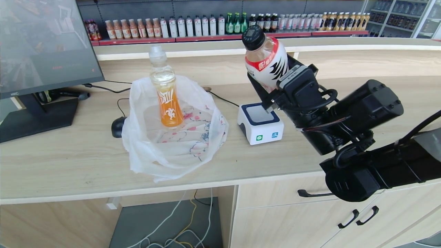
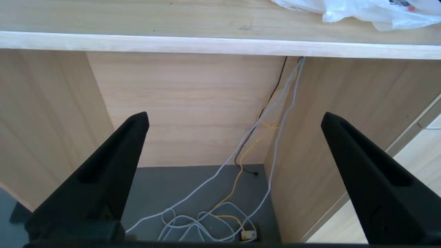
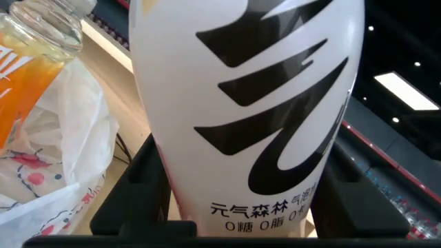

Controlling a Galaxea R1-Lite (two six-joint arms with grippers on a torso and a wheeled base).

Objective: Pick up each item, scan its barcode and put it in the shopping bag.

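Wooden counter point(image 1: 69, 162): right gripper point(image 1: 268, 88) near scanner point(image 1: 260, 124), clamping tilted white bottle point(image 1: 267, 62); left gripper point(image 2: 234, 124) low, agape, empty.

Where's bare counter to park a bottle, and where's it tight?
Widest bare patch: counter front-left, bordered by monitor base, mouse and shopping bag. Also the strip in front of the scanner. Crowded: bag-to-scanner gap, and behind the bag, where cables run.

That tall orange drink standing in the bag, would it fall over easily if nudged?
Probably: the orange bottle is tall and narrow, standing upright on crumpled film. The shopping bag looks thin and floppy, so it likely gives little support.
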